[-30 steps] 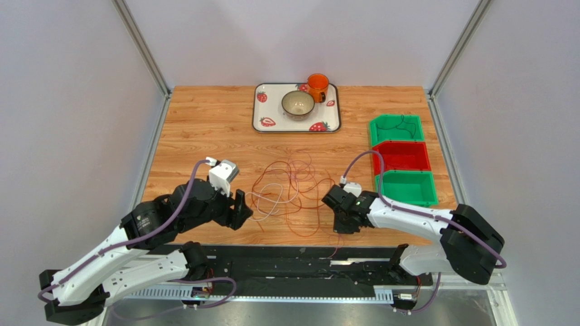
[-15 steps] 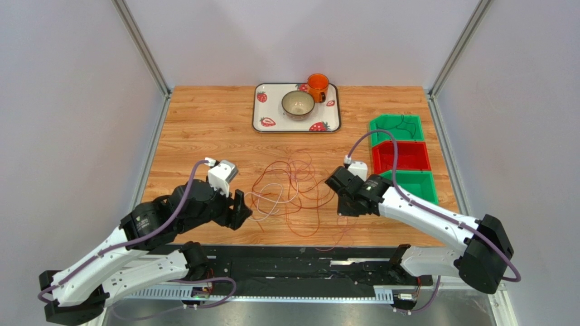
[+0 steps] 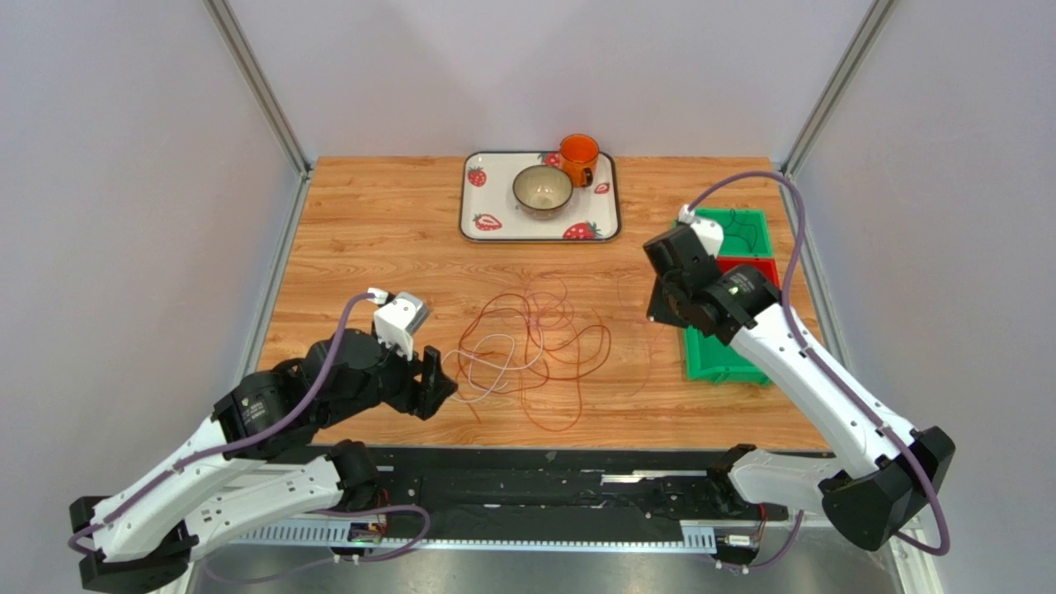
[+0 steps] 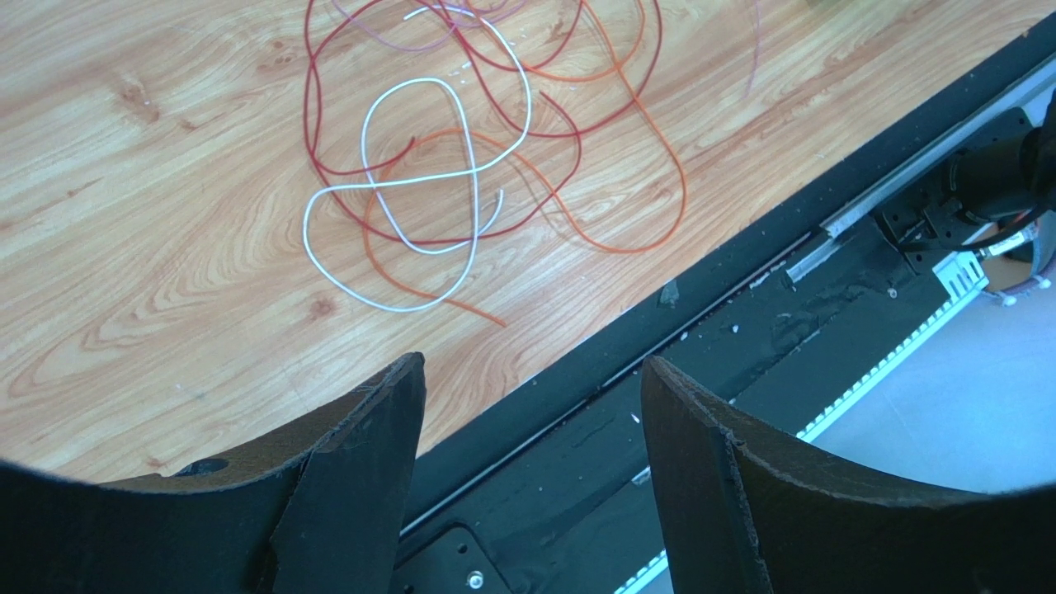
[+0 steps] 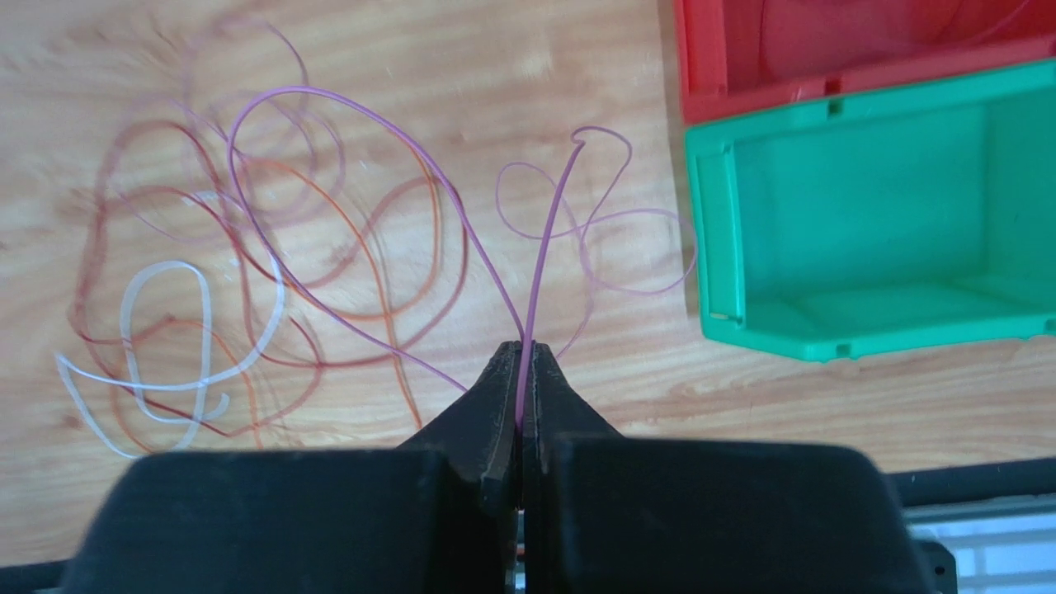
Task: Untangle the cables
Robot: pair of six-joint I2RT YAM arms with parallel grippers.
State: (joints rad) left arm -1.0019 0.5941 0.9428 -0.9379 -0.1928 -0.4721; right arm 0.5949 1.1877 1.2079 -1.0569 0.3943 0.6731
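Green bin (image 5: 855,235) just beside purple cable (image 5: 532,319) — red bin (image 5: 793,77) adjoining.

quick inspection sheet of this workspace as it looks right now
surface: wooden table, no spills seen
job's things: thin cables in a loose tangle at centre, red and orange plus a white cable; a purple cable hangs from the right gripper
clutter: tray with bowl and mug at far edge; three bins at right, green, red, green
grippers: left gripper open, fingers empty, beside the tangle; right gripper shut on the purple cable
cables: purple hoses run along both arms
surroundings: pale walls, metal posts, black rail at near edge
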